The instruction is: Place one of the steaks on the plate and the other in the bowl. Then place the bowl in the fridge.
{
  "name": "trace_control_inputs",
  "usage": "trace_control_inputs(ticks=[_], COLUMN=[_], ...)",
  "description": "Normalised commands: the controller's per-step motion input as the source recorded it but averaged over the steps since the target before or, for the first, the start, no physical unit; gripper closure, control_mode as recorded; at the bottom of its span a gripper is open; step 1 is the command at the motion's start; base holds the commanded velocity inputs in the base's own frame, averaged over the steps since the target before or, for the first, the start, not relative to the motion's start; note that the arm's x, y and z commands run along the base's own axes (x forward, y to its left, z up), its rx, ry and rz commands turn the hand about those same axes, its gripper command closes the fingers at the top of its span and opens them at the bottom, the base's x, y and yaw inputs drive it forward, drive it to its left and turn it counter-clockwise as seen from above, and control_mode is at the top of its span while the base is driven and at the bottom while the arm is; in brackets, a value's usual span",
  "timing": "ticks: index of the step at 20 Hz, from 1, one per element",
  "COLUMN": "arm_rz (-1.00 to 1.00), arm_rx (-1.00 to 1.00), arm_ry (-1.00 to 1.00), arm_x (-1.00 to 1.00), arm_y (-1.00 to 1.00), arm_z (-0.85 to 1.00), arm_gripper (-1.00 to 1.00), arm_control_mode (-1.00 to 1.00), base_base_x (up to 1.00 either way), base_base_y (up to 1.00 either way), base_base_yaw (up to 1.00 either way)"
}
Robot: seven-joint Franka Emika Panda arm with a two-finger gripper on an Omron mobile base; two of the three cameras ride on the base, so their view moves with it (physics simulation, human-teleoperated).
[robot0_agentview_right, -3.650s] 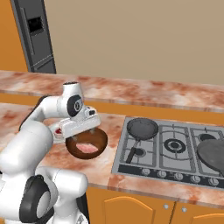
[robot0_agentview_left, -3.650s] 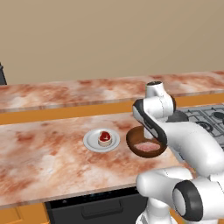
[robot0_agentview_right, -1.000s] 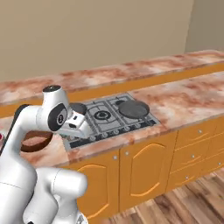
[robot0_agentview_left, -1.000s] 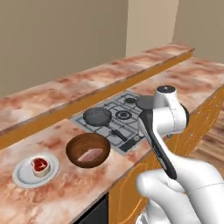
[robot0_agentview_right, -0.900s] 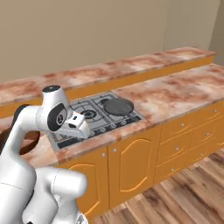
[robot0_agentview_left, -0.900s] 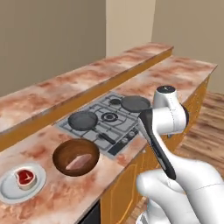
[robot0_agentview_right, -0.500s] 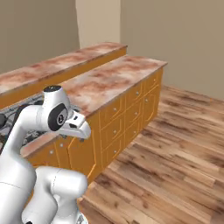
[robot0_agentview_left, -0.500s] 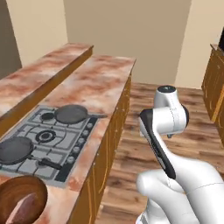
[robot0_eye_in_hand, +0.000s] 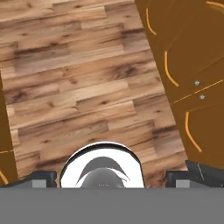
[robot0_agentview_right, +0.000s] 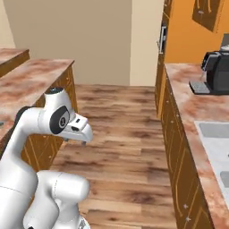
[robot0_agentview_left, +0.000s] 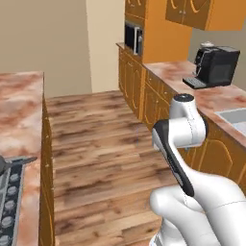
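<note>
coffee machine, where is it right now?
The black coffee machine stands on the marble counter at the upper right of the left base view, beyond the sink; the right base view has it at the right edge.

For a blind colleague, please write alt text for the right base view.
A white robot arm rises at lower left over a wooden floor in a kitchen aisle. A marble counter on orange cabinets runs along the left. On the right, another counter carries a black coffee machine and a pale sink.
</note>
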Motion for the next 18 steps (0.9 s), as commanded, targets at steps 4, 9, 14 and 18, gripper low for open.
trace_control_inputs(ticks=[4,9,14,18], arm_rz=[0.00,0.00,0.00,0.00], arm_rx=[0.00,0.00,0.00,0.00], arm_ry=[0.00,0.00,0.00,0.00], arm_x=[0.00,0.00,0.00,0.00], arm_y=[0.00,0.00,0.00,0.00], arm_z=[0.00,0.00,0.00,0.00], arm_gripper=[-1.00,-1.00,-1.00,-1.00], arm_control_mode=[1.00,1.00,1.00,1.00], base_base_x=[0.08,0.48,0.27,0.35], base_base_y=[0.23,-0.01,0.40,1.00], base_base_yaw=[-0.78,-0.75,-0.61,-0.18])
